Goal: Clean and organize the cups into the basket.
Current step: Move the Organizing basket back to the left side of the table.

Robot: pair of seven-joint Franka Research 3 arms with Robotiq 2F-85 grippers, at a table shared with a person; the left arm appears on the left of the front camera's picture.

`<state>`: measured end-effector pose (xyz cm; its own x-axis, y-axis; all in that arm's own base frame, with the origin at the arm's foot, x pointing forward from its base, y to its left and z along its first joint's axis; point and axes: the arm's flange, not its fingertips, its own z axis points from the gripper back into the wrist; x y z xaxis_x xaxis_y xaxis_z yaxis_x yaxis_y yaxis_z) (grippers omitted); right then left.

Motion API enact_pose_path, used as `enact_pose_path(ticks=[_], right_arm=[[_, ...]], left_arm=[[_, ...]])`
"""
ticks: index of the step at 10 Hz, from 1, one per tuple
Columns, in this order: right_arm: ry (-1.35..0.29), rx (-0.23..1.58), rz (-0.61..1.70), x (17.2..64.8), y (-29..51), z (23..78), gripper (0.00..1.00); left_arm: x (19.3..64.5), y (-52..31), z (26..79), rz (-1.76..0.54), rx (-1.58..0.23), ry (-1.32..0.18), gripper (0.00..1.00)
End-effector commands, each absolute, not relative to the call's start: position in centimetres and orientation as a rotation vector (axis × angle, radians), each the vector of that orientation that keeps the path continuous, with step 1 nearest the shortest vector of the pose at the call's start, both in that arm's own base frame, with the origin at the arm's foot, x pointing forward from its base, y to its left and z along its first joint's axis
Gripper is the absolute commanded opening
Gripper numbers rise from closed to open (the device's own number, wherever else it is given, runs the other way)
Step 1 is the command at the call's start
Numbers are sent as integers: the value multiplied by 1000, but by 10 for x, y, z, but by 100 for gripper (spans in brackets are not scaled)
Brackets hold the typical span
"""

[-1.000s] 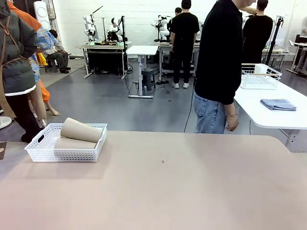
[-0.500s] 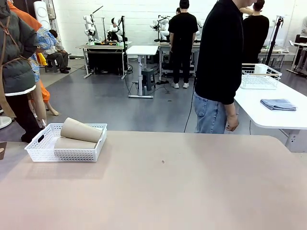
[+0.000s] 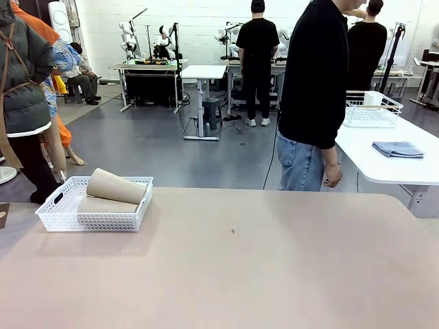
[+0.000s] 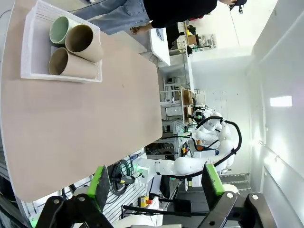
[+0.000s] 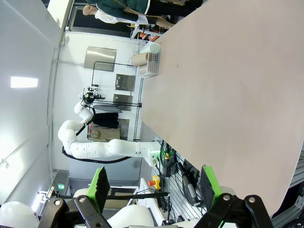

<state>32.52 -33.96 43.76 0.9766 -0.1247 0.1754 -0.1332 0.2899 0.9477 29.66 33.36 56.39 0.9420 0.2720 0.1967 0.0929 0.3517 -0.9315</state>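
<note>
Item: basket (image 3: 65,218), white plastic, shallow and rectangular, fine lattice sides under a solid rim, a cut-out handle in its short end. We find it at the table's (image 3: 274,274) far left corner in the front view, near the edge.

Contents: cups, tapered, matte, handleless, all lying on their sides. We count two tan ones from the front: a lower cup (image 3: 103,205) along the near wall and an upper cup (image 3: 115,186) resting tilted across it, its wide end rising above the rim. The left wrist view adds a pale mint cup (image 4: 61,29) beside the tan pair, mouths facing the camera.

Table: matte beige top, rounded far-right corner, one small dark speck (image 3: 233,232) near the middle. We see nothing between the basket and the near edge.

Surroundings: a person (image 3: 315,96) in a black top and blue jeans stands just beyond the far edge, right of centre, hand (image 3: 334,177) hanging at the side. Further right, a white table (image 3: 384,161) carries a folded blue-grey cloth (image 3: 398,149) and a white wire basket (image 3: 371,110). Other people stand farther back on the grey floor.

Left gripper (image 4: 156,183): black, green pads, fingers spread wide, nothing between them, well away from the basket.

Right gripper (image 5: 154,183): same build, fingers spread, grasping nothing, beyond the table's edge; the basket (image 5: 151,61) shows small at the far corner.
</note>
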Motion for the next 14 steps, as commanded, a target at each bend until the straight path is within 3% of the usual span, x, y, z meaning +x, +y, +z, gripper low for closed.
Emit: enact_pose_path(ticks=[1,14], right_arm=[[-230,1288,8,324,-339,438,100],[-230,1288,8,324,-339,438,100]], left_arm=[[295,334,565,119,-1211,-347,100],[295,334,565,119,-1211,-347,100]])
